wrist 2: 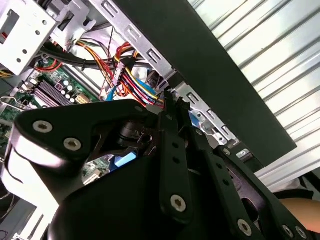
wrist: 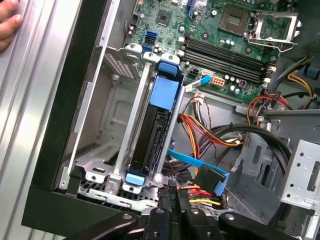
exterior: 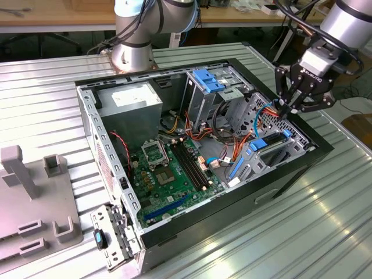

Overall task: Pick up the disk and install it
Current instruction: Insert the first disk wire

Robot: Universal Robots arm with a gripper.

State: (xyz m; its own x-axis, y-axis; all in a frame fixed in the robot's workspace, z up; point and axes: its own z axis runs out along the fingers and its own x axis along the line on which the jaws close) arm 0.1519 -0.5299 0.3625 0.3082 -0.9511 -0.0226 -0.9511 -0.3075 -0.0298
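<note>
Ribbed metal table [exterior: 325, 232] under your open computer case [exterior: 232, 216]. Your disk [wrist: 150, 135] sits slotted on edge in its bay by the case wall. Your gripper [exterior: 285, 109] hovers just above the bay, fingers [wrist 2: 172, 145] pinched narrow, holding a cable connector.

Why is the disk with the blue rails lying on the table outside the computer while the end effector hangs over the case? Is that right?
Not quite. The disk is not out on the table: the first wrist view shows it slotted in a metal bay inside the computer case. The end effector does hang over the case.
</note>
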